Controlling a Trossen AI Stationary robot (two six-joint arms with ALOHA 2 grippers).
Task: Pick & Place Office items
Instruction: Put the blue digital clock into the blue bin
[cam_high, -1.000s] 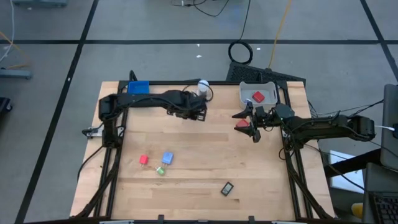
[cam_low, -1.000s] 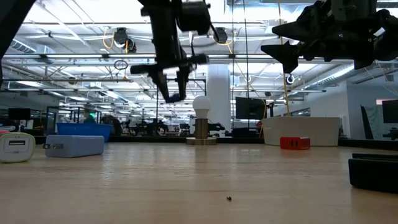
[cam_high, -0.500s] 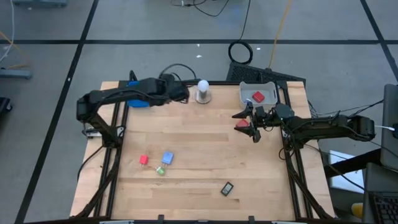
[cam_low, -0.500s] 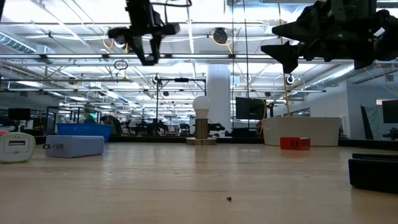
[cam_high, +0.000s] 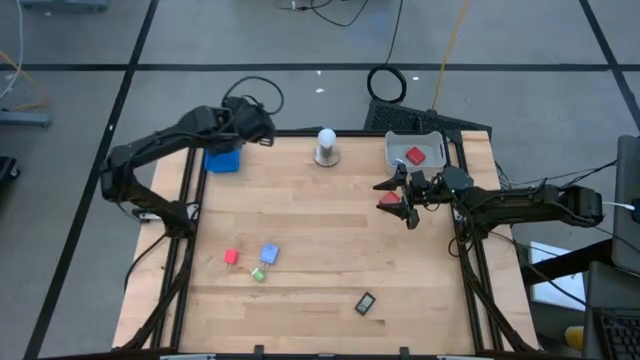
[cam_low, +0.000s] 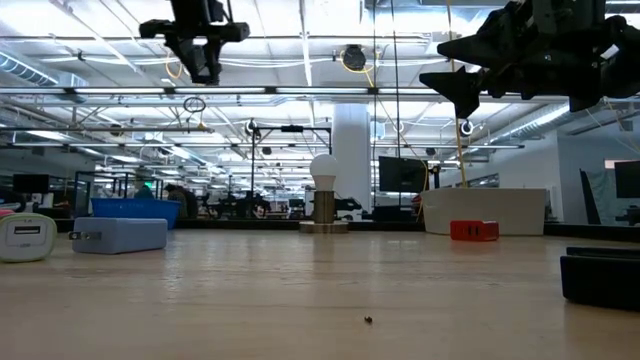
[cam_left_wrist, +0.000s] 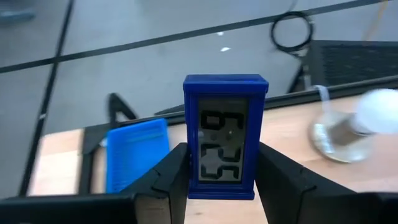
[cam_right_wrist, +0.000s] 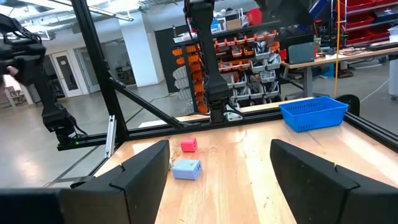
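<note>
My left gripper (cam_high: 262, 130) hangs high over the table's far left corner, just beyond the blue tray (cam_high: 222, 160), shut on a blue digital clock (cam_left_wrist: 225, 134). In the low view that gripper (cam_low: 203, 60) is near the top. My right gripper (cam_high: 405, 203) hovers open at the right side, nothing between its fingers (cam_right_wrist: 143, 171). A red block (cam_high: 388, 200) lies on the table under it. On the near-left wood rest a red block (cam_high: 231, 257), a light-blue block (cam_high: 269, 254) and a green bit (cam_high: 258, 274), and at the near middle a dark piece (cam_high: 366, 302). My left gripper pinches the clock's two narrow sides near its lower end (cam_left_wrist: 188, 180) between its two fingers (cam_left_wrist: 171, 177). The fingers slant down toward the table's far edge. The clock stands along the fingers with its display toward the wrist, lifted clear above the blue tray (cam_left_wrist: 137, 152).
A white ball on a round base (cam_high: 326, 148) stands at the far middle. A grey tray (cam_high: 432, 140) at the far right holds a red piece (cam_high: 415, 156). A white charger (cam_low: 27, 238) and a blue-grey box (cam_low: 120, 234) show at the low view's left.
My left gripper has carried the clock up and toward the table's far left corner, from beside the white ball to above the blue tray, tipping less steeply downward as it rose. It has stayed shut on the clock.
</note>
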